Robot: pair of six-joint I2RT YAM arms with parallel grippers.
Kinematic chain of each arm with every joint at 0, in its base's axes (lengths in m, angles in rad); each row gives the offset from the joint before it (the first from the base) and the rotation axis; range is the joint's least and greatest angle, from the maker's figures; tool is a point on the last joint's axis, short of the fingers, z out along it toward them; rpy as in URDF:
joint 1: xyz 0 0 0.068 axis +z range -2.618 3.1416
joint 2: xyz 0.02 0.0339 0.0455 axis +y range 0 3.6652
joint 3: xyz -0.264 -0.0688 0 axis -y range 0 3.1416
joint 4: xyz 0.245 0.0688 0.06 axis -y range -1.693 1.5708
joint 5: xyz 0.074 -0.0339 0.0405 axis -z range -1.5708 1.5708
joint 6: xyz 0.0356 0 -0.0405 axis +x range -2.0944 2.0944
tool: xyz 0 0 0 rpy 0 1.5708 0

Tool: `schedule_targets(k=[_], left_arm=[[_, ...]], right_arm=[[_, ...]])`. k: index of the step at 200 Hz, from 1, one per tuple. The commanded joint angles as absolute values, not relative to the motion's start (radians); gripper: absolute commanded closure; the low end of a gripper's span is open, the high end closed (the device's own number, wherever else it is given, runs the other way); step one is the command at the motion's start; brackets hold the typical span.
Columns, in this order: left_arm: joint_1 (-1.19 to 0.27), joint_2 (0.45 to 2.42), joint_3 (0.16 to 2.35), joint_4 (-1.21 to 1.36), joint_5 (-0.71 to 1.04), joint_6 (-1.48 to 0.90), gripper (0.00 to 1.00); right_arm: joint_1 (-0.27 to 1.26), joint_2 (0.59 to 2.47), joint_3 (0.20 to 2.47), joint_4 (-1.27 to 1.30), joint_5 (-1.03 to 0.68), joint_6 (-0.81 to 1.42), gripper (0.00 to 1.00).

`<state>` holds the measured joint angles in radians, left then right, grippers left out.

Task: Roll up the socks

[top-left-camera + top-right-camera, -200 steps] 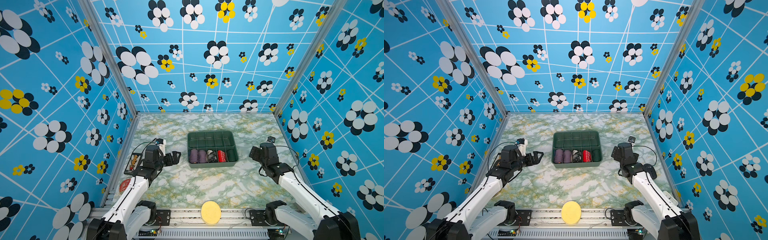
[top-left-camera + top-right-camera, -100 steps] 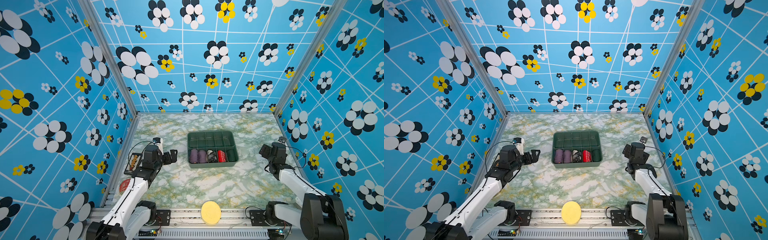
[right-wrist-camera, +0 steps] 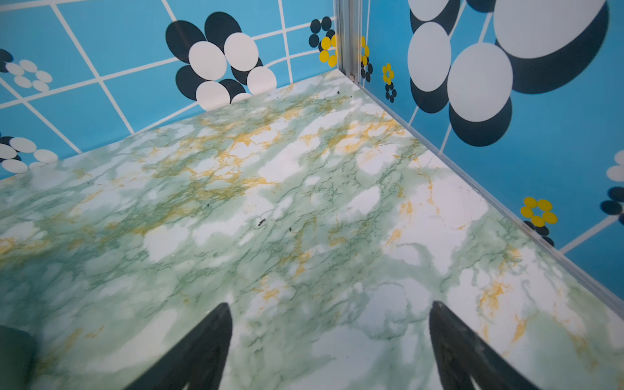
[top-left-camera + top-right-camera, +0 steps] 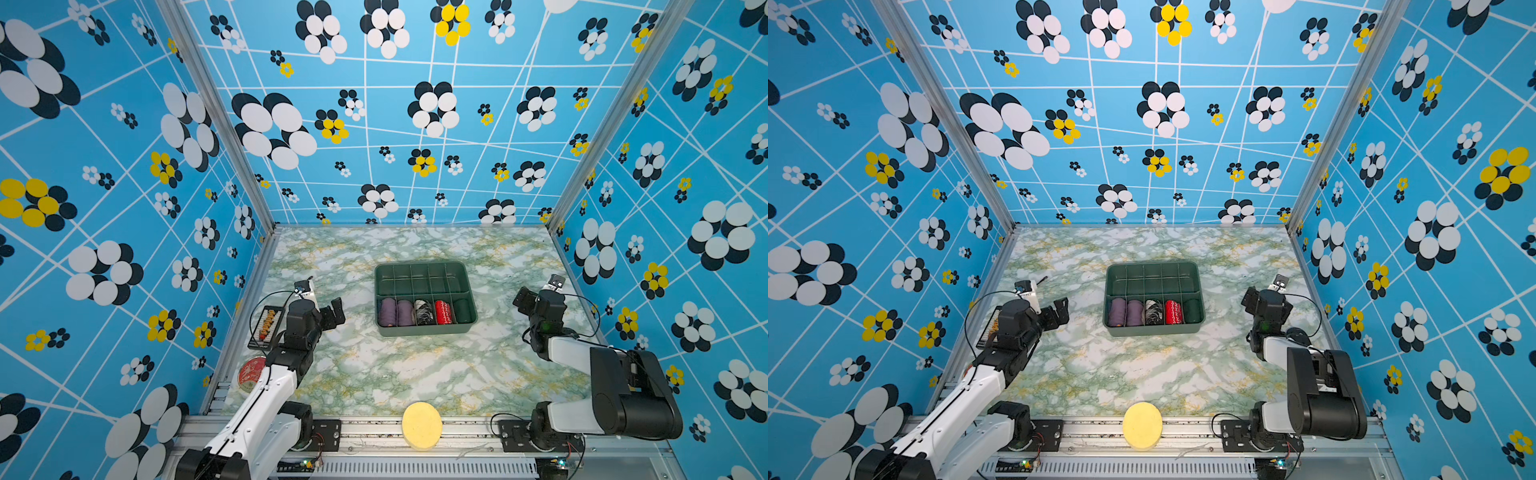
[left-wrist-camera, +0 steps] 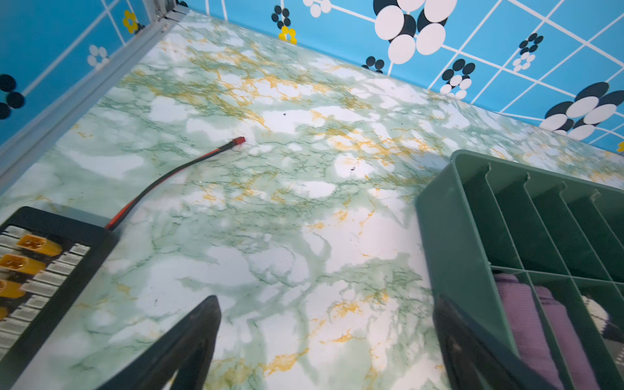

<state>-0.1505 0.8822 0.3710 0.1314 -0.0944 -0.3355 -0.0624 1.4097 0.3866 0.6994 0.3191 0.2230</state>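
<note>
Sitting rolled in the two leftmost near compartments of the green tray (image 4: 419,264), the socks (image 4: 395,311) lie right of the left gripper (image 4: 332,311), long axes running near-to-far. That gripper is nearer; it and the right gripper (image 4: 524,300) both gape empty.

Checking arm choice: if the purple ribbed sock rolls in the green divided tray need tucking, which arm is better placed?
Probably left: the open left gripper faces the green divided tray beside the purple ribbed sock rolls; the right gripper faces the far corner.
</note>
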Motion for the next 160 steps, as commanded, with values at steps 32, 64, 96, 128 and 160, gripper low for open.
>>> schedule_targets(k=[32, 64, 96, 128, 160], left_arm=[[-0.145, 0.950, 0.372, 0.327, -0.210, -0.235, 0.01], [-0.147, 1.030, 0.404, 0.382, -0.246, -0.149, 0.01], [-0.146, 1.080, 0.407, 0.445, -0.270, -0.058, 0.01], [-0.146, 1.161, 0.376, 0.595, -0.268, 0.001, 0.01], [-0.141, 1.315, 0.373, 0.737, -0.254, 0.032, 0.01]], right_arm=[[-0.065, 1.420, 0.364, 0.815, 0.250, 0.171, 0.08], [-0.040, 1.440, 0.321, 0.922, 0.200, 0.120, 0.04], [-0.012, 1.528, 0.290, 1.049, 0.219, 0.096, 0.01], [0.008, 1.547, 0.343, 0.984, 0.268, 0.080, 0.00], [0.014, 1.554, 0.344, 0.999, 0.279, 0.077, 0.01]])
